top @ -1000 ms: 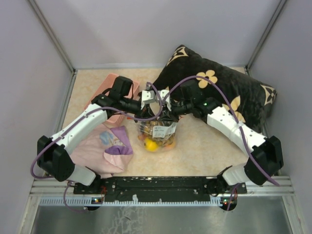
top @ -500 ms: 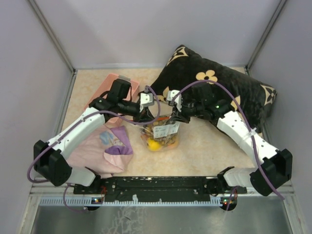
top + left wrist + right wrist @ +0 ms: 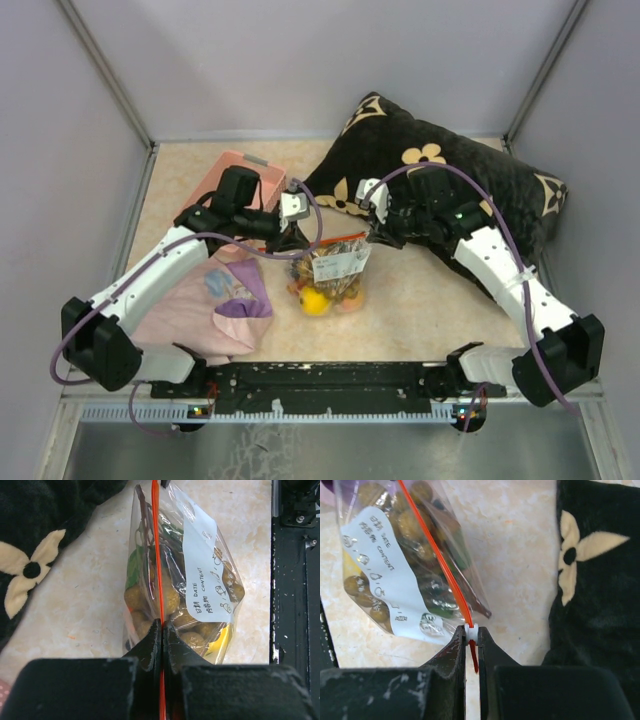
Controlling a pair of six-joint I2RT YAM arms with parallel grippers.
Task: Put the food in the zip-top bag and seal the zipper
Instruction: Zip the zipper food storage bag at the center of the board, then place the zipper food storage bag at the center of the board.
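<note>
The zip-top bag hangs between my two grippers over the table, a white label on its side. The food shows through the clear plastic: olive-brown grapes and a yellow round fruit at the bottom. The orange-red zipper runs taut from one gripper to the other. My left gripper is shut on the zipper's left end. My right gripper is shut on the small white slider at the right end of the zipper.
A black pillow with cream flowers lies at the back right, close behind the right arm. A pink basket stands at the back left and a pink-purple folded cloth lies at the front left. A black rail edges the near side.
The two grippers have drawn apart, the left one leftward and the right one rightward with the slider. The zipper strip between them is now stretched long and straight.
</note>
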